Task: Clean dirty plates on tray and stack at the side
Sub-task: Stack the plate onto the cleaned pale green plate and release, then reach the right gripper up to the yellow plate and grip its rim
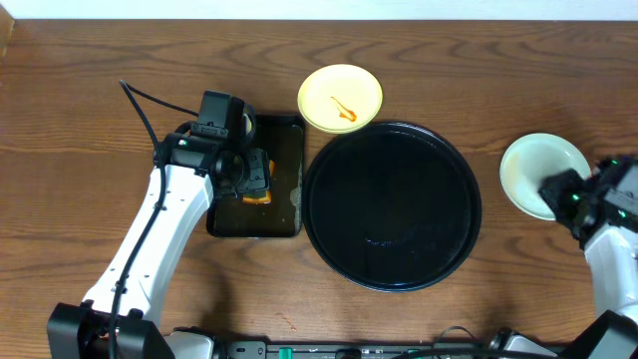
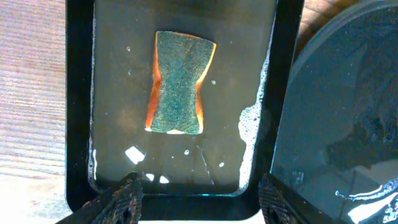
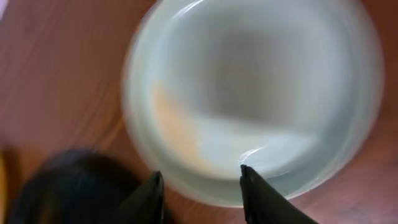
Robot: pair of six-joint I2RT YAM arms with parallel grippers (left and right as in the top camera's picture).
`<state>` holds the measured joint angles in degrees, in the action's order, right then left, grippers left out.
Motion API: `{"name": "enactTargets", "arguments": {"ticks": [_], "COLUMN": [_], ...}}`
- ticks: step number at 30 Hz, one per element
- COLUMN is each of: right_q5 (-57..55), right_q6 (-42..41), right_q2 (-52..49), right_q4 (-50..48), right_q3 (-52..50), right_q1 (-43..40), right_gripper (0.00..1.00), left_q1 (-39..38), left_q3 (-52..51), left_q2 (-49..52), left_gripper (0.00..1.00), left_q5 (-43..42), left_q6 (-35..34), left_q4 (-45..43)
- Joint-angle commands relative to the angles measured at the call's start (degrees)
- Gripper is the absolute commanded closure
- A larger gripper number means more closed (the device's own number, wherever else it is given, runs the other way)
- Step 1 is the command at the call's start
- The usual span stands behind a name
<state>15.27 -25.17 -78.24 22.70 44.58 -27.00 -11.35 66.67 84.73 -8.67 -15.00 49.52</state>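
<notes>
The round black tray (image 1: 399,199) lies mid-table with nothing on it; its edge shows in the left wrist view (image 2: 336,124). A pale yellow plate (image 1: 340,98) with an orange sauce streak sits just beyond the tray's far rim. One pale mint-green plate (image 1: 538,165) lies on the table right of the tray, blurred in the right wrist view (image 3: 255,93). A second mint plate is not visible. My right gripper (image 1: 560,191) (image 3: 200,180) is open, moving above the plate. My left gripper (image 1: 249,172) (image 2: 202,199) is open above a sponge.
A rectangular black tray (image 1: 284,150) (image 2: 79,93) left of the round tray holds soapy water and a green-and-orange sponge (image 1: 257,196) (image 2: 179,84). Bare wooden table (image 1: 90,130) surrounds everything.
</notes>
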Motion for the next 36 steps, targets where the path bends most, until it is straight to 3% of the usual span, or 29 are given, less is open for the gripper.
{"name": "enactTargets", "arguments": {"ticks": [1, 8, 16, 25, 31, 36], "right_q5": [3.04, 2.78, 2.78, 2.78, 1.11, -0.46], "right_q6": [7.65, 13.18, 13.51, 16.72, 14.51, 10.60], "right_q2": [0.87, -2.29, -12.07, -33.07, -41.62, -49.11], "right_q4": [4.00, 14.51, 21.24, 37.40, 32.41, 29.24], "right_q3": [7.96, 21.73, 34.42, 67.14, 72.35, 72.35], "right_q1": [6.05, 17.81, 27.26, 34.23, 38.32, 41.40], "right_gripper": [0.57, 0.51, 0.48, 0.42, 0.39, 0.43], "left_q1": [0.09, 0.09, 0.09, 0.09, 0.09, 0.09], "left_q3": [0.50, 0.50, 0.50, 0.50, 0.50, 0.50], "left_q2": [-0.50, -0.50, -0.50, -0.50, -0.50, -0.50], "left_gripper": [0.39, 0.39, 0.39, 0.39, 0.39, 0.39], "left_q5": [0.11, 0.33, 0.33, 0.33, 0.31, 0.33], "left_q6": [-0.07, -0.07, -0.07, -0.07, -0.07, -0.07], "left_q4": [0.13, 0.13, 0.11, 0.09, 0.11, 0.11]}}
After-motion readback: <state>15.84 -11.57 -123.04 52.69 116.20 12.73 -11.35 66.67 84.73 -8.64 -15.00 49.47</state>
